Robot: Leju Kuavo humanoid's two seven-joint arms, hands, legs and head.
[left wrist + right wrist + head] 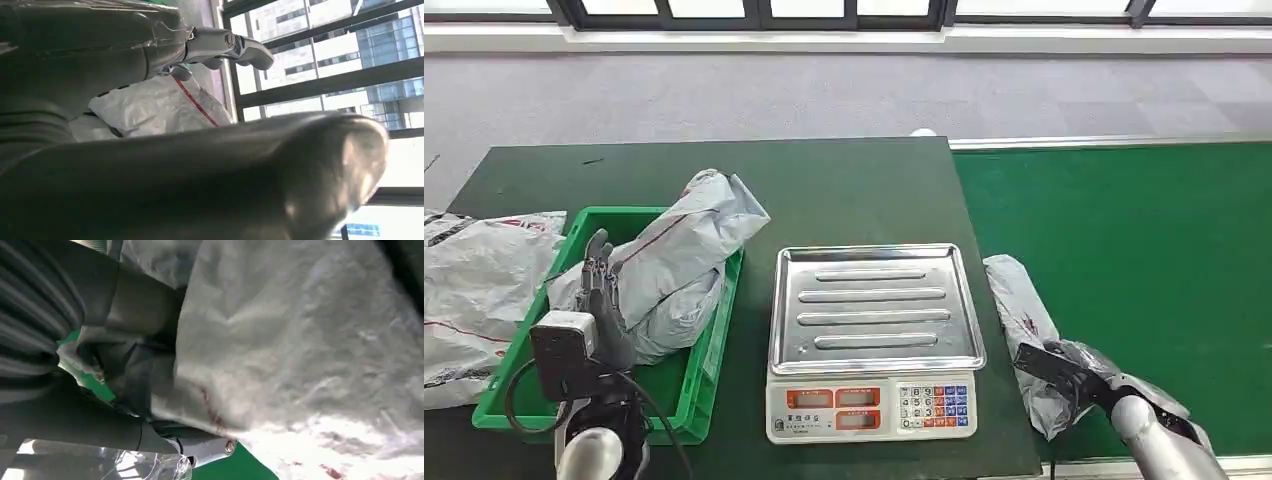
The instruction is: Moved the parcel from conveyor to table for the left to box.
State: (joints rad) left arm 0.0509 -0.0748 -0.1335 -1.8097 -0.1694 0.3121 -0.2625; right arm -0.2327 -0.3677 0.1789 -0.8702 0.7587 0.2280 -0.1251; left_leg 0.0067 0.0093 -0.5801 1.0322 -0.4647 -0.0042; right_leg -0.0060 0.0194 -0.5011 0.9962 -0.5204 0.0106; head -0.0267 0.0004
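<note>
Nearest the head camera, the robot's right hand (1064, 368) comes in at the lower right with its dark fingers closed around a crumpled grey plastic mailer parcel (1024, 320). That parcel lies at the near left edge of the bright green conveyor belt (1144, 260), just beside the dark green desk (844, 190). From the right wrist camera, the same parcel (310, 340) presses against the palm, its wrinkled film marked with faint red print, and the thick grey thumb (145, 305) lies against it.

At the lower left, the left hand (602, 295) reaches over the near part of a shallow green plastic tray (686, 400), fingers stretched forward and loosely apart, holding nothing. Its fingertips are at or near a second large grey mailer bag with a red stripe (684, 255), which fills the tray and spills over its far rim; whether they touch it cannot be told.

A silver-topped electronic weighing scale with red displays and a keypad (874, 340) stands on the desk between the tray and the conveyor belt. More grey mailer bags (474, 290) are heaped at the far left, beside the tray.
</note>
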